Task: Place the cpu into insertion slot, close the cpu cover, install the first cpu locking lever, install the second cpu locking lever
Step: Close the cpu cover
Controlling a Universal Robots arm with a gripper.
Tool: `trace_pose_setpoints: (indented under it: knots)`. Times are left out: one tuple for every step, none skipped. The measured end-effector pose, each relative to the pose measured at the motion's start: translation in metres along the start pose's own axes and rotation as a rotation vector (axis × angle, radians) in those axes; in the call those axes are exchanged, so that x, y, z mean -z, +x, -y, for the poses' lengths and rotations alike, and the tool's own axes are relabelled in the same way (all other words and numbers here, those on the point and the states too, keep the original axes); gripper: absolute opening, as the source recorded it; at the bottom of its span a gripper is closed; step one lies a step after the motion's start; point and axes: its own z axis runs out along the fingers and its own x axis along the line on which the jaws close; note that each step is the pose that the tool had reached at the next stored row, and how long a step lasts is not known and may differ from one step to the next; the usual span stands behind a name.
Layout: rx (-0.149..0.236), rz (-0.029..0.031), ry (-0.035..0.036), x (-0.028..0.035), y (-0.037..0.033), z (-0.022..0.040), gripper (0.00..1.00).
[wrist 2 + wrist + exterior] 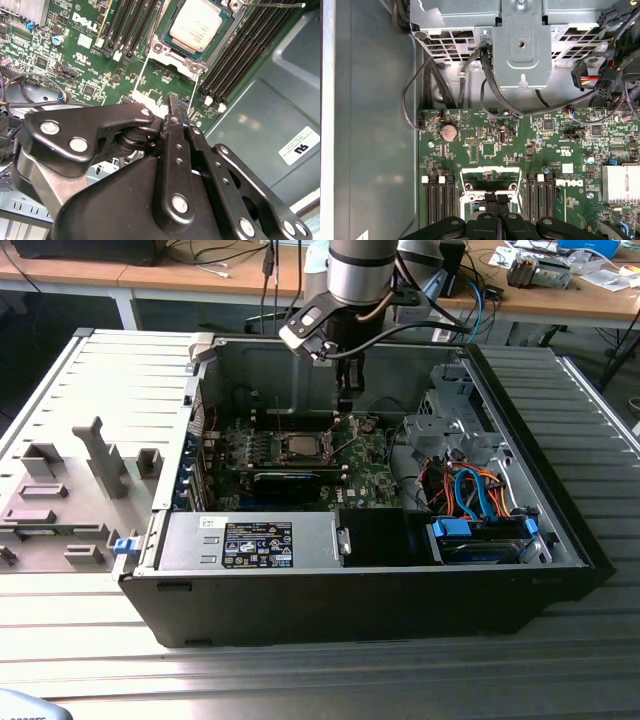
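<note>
The gripper [345, 398] is found low over the green motherboard [372, 485] inside the open computer case [350, 605]. In both wrist views the jaws are seen clenched, finger against finger, with nothing grasped between them.

The cpu [199, 25] is recorded as seated flat in the insertion slot [175, 55], silver top upward, between two banks of long black memory slots [242, 50]. The first step is therefore judged complete.

The cpu cover [492, 171] is not down on the chip. In the first wrist view it is seen as a silver windowed frame standing off the board at the end of the socket, just beside the closed fingertips [491, 200]. Whether contact is made cannot be told. In the second wrist view a thin metal rod [272, 4] is noted projecting free from a socket corner. It is judged to be one of the locking levers, not latched.

The step in hand is judged to be the closing of the cover. That move is considered to call for a steady push by the shut fingers against the frame's free edge, so that the frame is swung over on its hinge and laid square around the chip. Care is required that the frame is not caught on the loose rod and that no load is put on the chip itself.
</note>
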Motion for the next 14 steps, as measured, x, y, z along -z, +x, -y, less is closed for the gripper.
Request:
trace_pose_setpoints:
  knots:
    - [0.000,0.0000,0.0001,0.0000,0.0000,-0.0004,0.11]
    - [0.000,0.0001,0.0001,-0.0001,0.0000,-0.0007,0.11]
    - [0.000,0.0000,0.0000,-0.0002,0.0000,-0.0015,0.11]
    - [0.000,0.0000,0.0000,-0.0004,0.0000,-0.0021,0.11]
    - [0.000,0.0001,0.0000,-0.0004,0.0000,-0.0024,0.11]
    - [0.000,0.0000,0.0001,-0.0004,0.0000,-0.0028,0.11]
    - [0.000,0.0001,0.0000,-0.0005,0.0000,-0.0032,0.11]
    - [0.000,0.0000,0.0000,-0.0006,0.0000,-0.0036,0.11]
    - [0.000,0.0000,0.0000,-0.0007,0.0000,-0.0040,0.11]
    - [0.000,0.0001,0.0000,-0.0007,0.0000,-0.0044,0.11]
    - [0.000,0.0000,0.0000,-0.0008,0.0000,-0.0047,0.11]
    - [0.000,0.0000,0.0001,-0.0008,0.0000,-0.0050,0.11]
    - [0.000,0.0001,0.0000,-0.0009,0.0000,-0.0054,0.11]
    - [0.000,0.0000,0.0000,-0.0009,0.0000,-0.0057,0.11]
